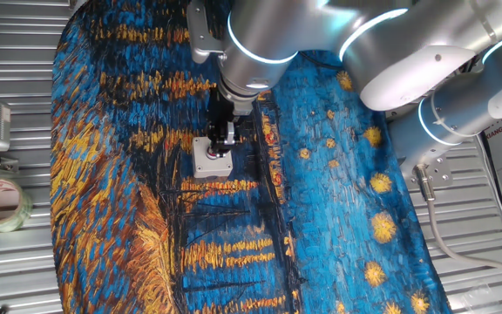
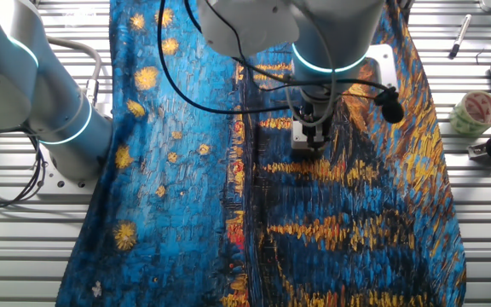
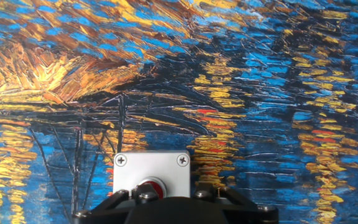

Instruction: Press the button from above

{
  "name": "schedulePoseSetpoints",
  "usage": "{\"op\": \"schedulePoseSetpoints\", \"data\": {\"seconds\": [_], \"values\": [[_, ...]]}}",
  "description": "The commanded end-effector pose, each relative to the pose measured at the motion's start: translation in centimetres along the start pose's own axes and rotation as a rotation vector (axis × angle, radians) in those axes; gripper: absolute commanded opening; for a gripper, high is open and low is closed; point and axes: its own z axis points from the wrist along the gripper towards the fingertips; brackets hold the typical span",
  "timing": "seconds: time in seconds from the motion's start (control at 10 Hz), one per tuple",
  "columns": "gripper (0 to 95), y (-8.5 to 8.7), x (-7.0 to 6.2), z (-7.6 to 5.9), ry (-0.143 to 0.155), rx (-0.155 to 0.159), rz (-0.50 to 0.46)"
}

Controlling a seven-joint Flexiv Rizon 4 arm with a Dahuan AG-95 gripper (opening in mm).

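The button (image 3: 151, 186) is small, round and red, set in the top of a light-grey square box (image 3: 151, 169) with a screw at each visible corner. The box lies flat on the surface (image 1: 338, 201), a painted blue and orange cloth. Only the button's far edge shows in the hand view; whether it is pressed down cannot be told.

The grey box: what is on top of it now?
The red button sits in the top of the grey box, and the gripper is directly above it. The gripper covers part of the button, so contact cannot be seen.
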Motion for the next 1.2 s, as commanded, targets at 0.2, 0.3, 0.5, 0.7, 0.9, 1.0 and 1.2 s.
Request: {"op": "schedulePoseSetpoints", "data": {"seconds": [0.2,0.3,0.5,0.7,0.9,1.0,1.2], "values": [[38.0,0.0,0.0,0.4,-0.028,-0.061,0.026],[38.0,0.0,0.0,0.4,-0.02,-0.051,0.023],[38.0,0.0,0.0,0.2,-0.002,-0.018,0.009],[38.0,-0.1,-0.1,-0.7,0.023,-0.018,0.011],[38.0,0.0,-0.2,-1.8,0.044,-0.02,0.009],[38.0,0.0,-0.2,-1.8,0.045,-0.01,0.007],[38.0,0.0,-0.2,-1.9,0.039,-0.01,0.006]]}}
